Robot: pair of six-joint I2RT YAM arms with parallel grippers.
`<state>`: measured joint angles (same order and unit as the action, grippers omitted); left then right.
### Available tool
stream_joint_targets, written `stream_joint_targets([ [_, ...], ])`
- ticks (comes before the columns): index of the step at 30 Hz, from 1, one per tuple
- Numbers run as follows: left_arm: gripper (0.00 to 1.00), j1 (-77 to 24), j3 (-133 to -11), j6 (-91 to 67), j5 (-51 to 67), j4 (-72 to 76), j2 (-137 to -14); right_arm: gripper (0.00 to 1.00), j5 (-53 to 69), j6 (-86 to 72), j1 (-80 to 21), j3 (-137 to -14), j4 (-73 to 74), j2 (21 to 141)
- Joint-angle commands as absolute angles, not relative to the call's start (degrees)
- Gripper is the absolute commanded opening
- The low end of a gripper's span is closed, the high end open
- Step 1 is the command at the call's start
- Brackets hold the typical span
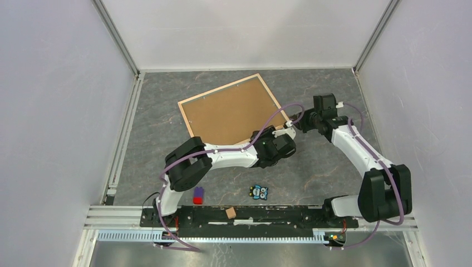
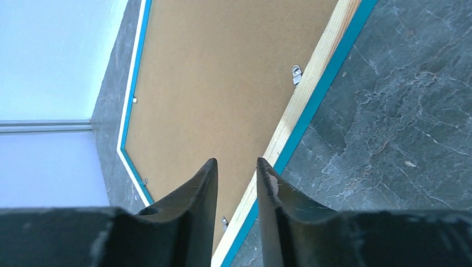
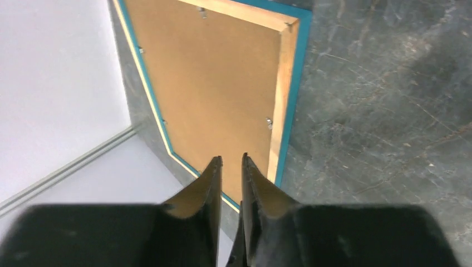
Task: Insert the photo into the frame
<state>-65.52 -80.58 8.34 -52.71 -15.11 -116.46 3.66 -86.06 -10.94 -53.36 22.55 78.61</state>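
Observation:
The frame [image 1: 219,88] lies face down at the back of the table, its light wood back rim up and its blue edge showing. A plain brown backing board [image 1: 234,114] fills it. The photo is hidden or out of view. My left gripper [image 1: 276,134] hovers over the frame's near right rim [image 2: 311,83], jaws a little apart and empty [image 2: 236,164]. My right gripper [image 1: 291,120] is over the frame's right corner, above the board [image 3: 217,78] just inside the rim [image 3: 285,83]. Its jaws stand a narrow gap apart and hold nothing [image 3: 231,159].
Small metal tabs [image 2: 296,73] sit along the inside of the rim. An owl figure [image 1: 258,192], a red and purple block [image 1: 198,195] and a small wooden block [image 1: 230,212] lie near the front rail. White walls enclose the grey table on three sides.

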Motion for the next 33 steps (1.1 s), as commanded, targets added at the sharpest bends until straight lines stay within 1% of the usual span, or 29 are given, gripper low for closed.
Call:
stream_joint_targets([
  [1, 0.33, -66.0, -81.5, 11.0, -58.5, -13.9, -110.9, 0.34, 0.4, -82.0, -10.6, -54.9, 19.1, 74.5],
  [3, 0.25, -65.9, -82.6, 11.6, -58.3, -15.6, -109.3, 0.47, -2.8, -78.4, -10.4, -55.3, 18.7, 72.3],
  [4, 0.25, -65.8, -83.3, 12.0, -57.7, -16.6, -109.0, 0.54, -4.1, -76.0, -10.3, -55.2, 17.0, 70.9],
  [5, 0.31, -65.9, -84.3, 11.3, -55.8, -18.7, -108.8, 0.63, -5.4, -73.4, -10.3, -54.9, 14.6, 69.9],
  [6, 0.38, -65.6, -84.9, 10.1, -53.9, -20.9, -108.5, 0.69, -6.1, -70.5, -10.3, -54.8, 12.5, 69.2],
  [8, 0.53, -65.1, -87.0, 5.2, -48.9, -26.4, -107.9, 0.75, -7.4, -67.7, -10.0, -55.5, 14.4, 68.9],
  [10, 0.66, -64.5, -86.7, 0.8, -43.6, -29.7, -106.0, 0.75, -7.7, -67.2, -9.7, -55.1, 15.7, 69.5],
  [12, 0.78, -63.9, -84.1, -1.8, -38.9, -29.2, -103.1, 0.73, -6.9, -67.3, -9.8, -54.9, 16.3, 71.3],
  [14, 0.86, -62.8, -81.2, -3.7, -34.6, -28.1, -99.7, 0.72, -5.3, -67.2, -9.7, -56.0, 16.9, 74.8],
  [16, 0.9, -61.1, -78.1, -5.6, -29.3, -26.1, -96.6, 0.71, -3.0, -67.3, -9.7, -57.6, 17.6, 79.5],
  [20, 0.96, -56.4, -74.2, -10.1, -21.2, -23.8, -93.1, 0.68, 2.2, -66.1, -10.1, -64.0, 21.6, 91.5],
  [22, 0.99, -53.8, -73.4, -12.5, -18.4, -23.6, -92.8, 0.67, 1.9, -65.4, -10.6, -68.6, 24.7, 96.5],
  [24, 1.0, -52.5, -71.8, -13.8, -15.4, -21.7, -92.4, 0.66, 1.8, -64.7, -11.0, -71.3, 25.6, 100.4],
  [31, 1.0, -51.8, -69.5, -14.2, -13.5, -18.8, -93.8, 0.64, 1.1, -67.1, -12.9, -72.2, 27.0, 106.7],
  [32, 1.0, -51.8, -69.4, -14.2, -13.4, -18.5, -94.2, 0.62, 1.2, -67.3, -13.3, -72.3, 27.6, 107.5],
  [33, 1.0, -51.8, -69.4, -14.2, -13.2, -18.5, -94.6, 0.59, 1.3, -67.4, -13.6, -73.0, 28.9, 108.3],
])
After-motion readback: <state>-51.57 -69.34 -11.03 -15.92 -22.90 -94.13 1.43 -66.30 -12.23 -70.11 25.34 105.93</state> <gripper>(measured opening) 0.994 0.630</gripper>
